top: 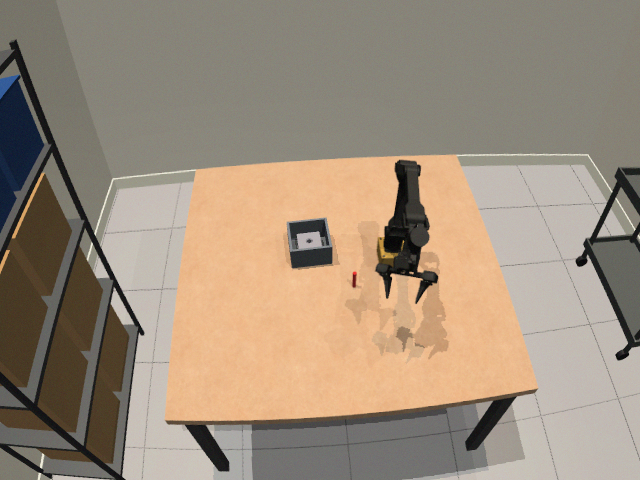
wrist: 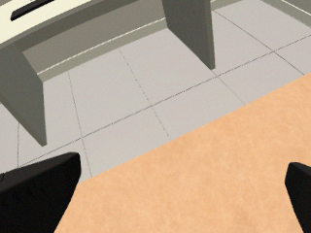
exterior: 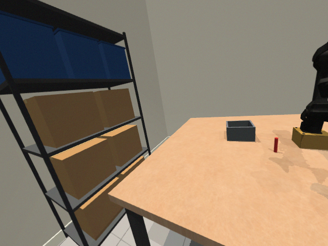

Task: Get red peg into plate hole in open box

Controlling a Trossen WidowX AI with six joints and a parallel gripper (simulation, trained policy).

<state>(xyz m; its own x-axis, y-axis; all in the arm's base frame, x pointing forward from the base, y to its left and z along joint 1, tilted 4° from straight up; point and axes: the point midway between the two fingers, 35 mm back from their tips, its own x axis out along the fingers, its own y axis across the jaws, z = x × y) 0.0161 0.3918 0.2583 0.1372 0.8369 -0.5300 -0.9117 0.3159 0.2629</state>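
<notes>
The red peg (top: 354,279) (exterior: 275,145) stands upright on the table, between the box and the arm's base. The open dark grey box (top: 312,257) (exterior: 240,134) stands to the left of the peg. In the top view a light plate (top: 309,235) with a small dark hole shows at its bottom. My gripper (top: 402,300) (wrist: 184,169) is wide open and empty. It hangs above the table, to the right of the peg in the top view. The wrist view shows neither peg nor box; the exterior view does not show the gripper.
The wooden table (top: 258,335) (exterior: 198,180) bears the arm's yellow base (top: 383,252) (exterior: 312,140). A shelf rack with blue bins and brown cartons stands on the left. A dark cart (top: 615,268) stands on the right. The wrist view shows the table edge and floor beyond.
</notes>
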